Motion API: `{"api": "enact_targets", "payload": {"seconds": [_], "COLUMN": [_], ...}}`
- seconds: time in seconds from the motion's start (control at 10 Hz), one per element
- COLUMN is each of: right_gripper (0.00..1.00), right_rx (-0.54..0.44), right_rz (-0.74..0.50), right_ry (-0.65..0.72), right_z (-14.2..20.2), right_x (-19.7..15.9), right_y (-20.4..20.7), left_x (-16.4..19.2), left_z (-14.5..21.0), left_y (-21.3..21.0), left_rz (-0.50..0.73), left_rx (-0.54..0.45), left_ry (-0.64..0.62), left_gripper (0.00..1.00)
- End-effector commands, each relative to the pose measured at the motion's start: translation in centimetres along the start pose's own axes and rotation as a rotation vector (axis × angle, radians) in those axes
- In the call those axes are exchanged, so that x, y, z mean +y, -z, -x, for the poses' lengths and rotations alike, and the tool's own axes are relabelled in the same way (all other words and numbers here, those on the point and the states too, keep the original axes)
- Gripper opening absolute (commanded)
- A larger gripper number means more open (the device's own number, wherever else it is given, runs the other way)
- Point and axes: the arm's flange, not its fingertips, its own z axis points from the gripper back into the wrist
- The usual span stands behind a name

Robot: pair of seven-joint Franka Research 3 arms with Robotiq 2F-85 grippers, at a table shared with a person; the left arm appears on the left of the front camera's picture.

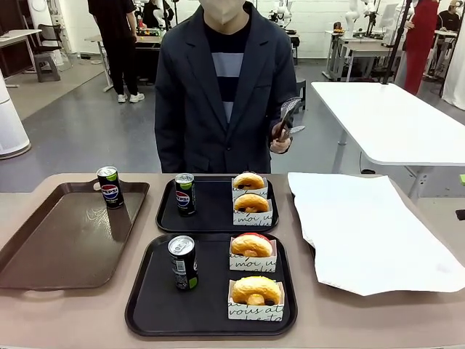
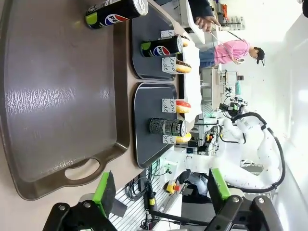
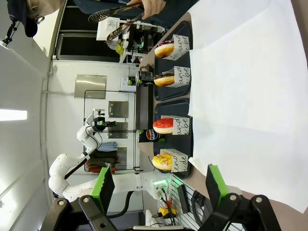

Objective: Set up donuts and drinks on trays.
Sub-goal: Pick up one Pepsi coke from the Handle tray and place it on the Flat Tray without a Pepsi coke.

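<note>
Near square matte-black tray (image 1: pixel 145 309): slim black Pepsi can (image 1: pixel 183 262) upright on the left, red-iced donut (image 1: pixel 251 245) and golden glazed donut (image 1: pixel 255 290) in white paper sleeves on the right. Far black tray (image 1: pixel 166 218): second can (image 1: pixel 185 193), two sleeved donuts (image 1: pixel 251 193). Third can (image 1: pixel 110 186) stands on the long glossy brown tray (image 1: pixel 51 247). Left gripper (image 2: pixel 161 192) and right gripper (image 3: pixel 159 187): jaws wide, holding nothing. Person's hand (image 1: pixel 280 139) holds dark tongs (image 1: pixel 287 118).

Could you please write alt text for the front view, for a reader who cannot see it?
Two black trays each hold a Pepsi can and two sleeved donuts; a third can stands on a brown tray. A person behind holds tongs.
</note>
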Motion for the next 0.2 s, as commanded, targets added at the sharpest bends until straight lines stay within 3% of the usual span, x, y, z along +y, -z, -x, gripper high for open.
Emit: {"api": "enact_targets", "payload": {"seconds": [0.0, 0.1], "right_gripper": [1.00, 1.00], "right_rx": [-0.008, -0.008], "right_rz": [-0.021, -0.021], "right_ry": [-0.013, -0.013], "right_z": [-0.13, -0.13], "right_x": [-0.04, -0.04], "right_y": [0.18, 0.18], "left_x": [-0.49, -0.49], "left_z": [0.39, 0.39], "left_y": [-0.11, -0.11], "left_rz": [0.017, 0.017], "left_rx": [-0.016, -0.016], "left_ry": [-0.011, -0.011], "left_gripper": [1.00, 1.00]}}
